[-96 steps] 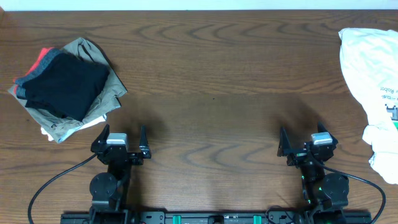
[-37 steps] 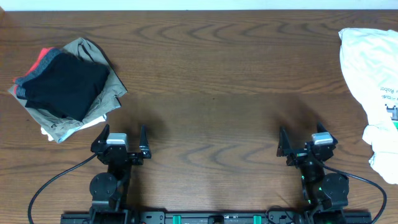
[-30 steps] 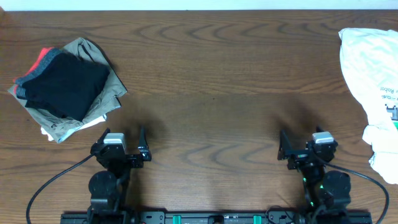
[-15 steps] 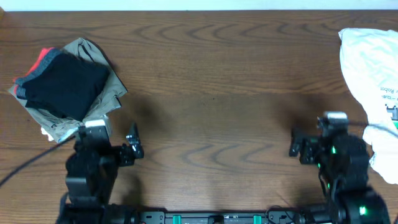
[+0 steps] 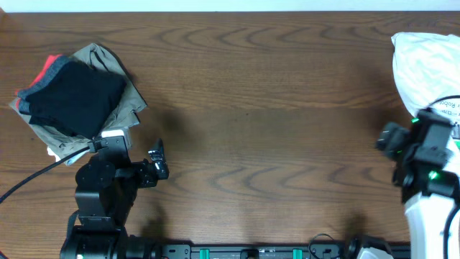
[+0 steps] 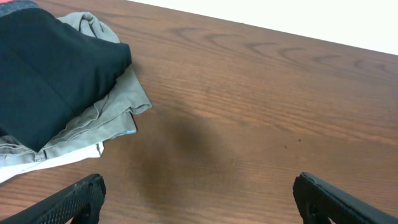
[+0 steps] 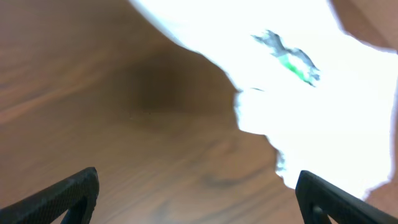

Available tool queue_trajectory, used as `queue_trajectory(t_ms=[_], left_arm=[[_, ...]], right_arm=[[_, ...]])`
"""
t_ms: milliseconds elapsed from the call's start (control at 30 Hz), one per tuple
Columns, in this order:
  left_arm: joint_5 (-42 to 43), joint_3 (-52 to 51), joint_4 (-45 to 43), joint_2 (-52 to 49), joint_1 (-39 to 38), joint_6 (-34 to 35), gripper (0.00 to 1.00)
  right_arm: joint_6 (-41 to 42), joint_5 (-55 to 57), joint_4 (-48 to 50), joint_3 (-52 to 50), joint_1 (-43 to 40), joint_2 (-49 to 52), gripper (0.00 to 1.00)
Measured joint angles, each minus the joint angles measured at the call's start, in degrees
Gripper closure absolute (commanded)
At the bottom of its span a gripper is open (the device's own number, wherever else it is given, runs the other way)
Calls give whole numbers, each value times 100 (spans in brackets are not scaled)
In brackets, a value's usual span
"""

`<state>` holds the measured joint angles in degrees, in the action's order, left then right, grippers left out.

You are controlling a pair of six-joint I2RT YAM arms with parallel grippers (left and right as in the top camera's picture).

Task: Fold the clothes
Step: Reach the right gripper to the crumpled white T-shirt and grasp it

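Note:
The clothes (image 5: 424, 68), a wrinkly white garment with a small green and black print, lie bunched at the table's far right edge; they also show in the blurred right wrist view (image 7: 298, 87). My right gripper (image 7: 198, 193) is open and empty, above bare wood just left of the garment; in the overhead view the right arm (image 5: 420, 155) covers part of the garment. My left gripper (image 6: 198, 194) is open and empty, over bare table to the right of the folded pile; its fingertip shows in the overhead view (image 5: 157, 160).
A pile of folded garments, black (image 5: 72, 97) on khaki (image 5: 118, 108) with red (image 5: 50, 65) at the back, sits at the left; it shows in the left wrist view (image 6: 50, 81). Wooden table (image 5: 244, 108) between the two heaps.
Both arms have lifted from their rest pose. The right arm swung right toward the white garment; the left arm rose and turned. Both grippers stay open.

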<state>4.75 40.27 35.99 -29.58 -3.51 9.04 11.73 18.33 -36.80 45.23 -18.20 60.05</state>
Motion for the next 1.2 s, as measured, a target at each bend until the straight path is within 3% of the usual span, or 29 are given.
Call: queue_trajectory(t_ms=[267, 567, 733, 933, 1200], left_arm=[[7, 2, 2, 2, 0, 0, 2], [46, 2, 81, 2, 0, 0, 2], [46, 2, 227, 2, 0, 0, 2], [46, 2, 258, 2, 0, 0, 2], [46, 2, 260, 0, 0, 0, 2]], right_arm=[[105, -190, 879, 7, -1471, 1672, 7], [101, -579, 1849, 9, -1871, 2798, 14], [37, -634, 2046, 9, -1875, 3248, 24], [-20, -632, 2323, 9, -1875, 3637, 40], [-48, -634, 2441, 9, -1875, 3692, 78]])
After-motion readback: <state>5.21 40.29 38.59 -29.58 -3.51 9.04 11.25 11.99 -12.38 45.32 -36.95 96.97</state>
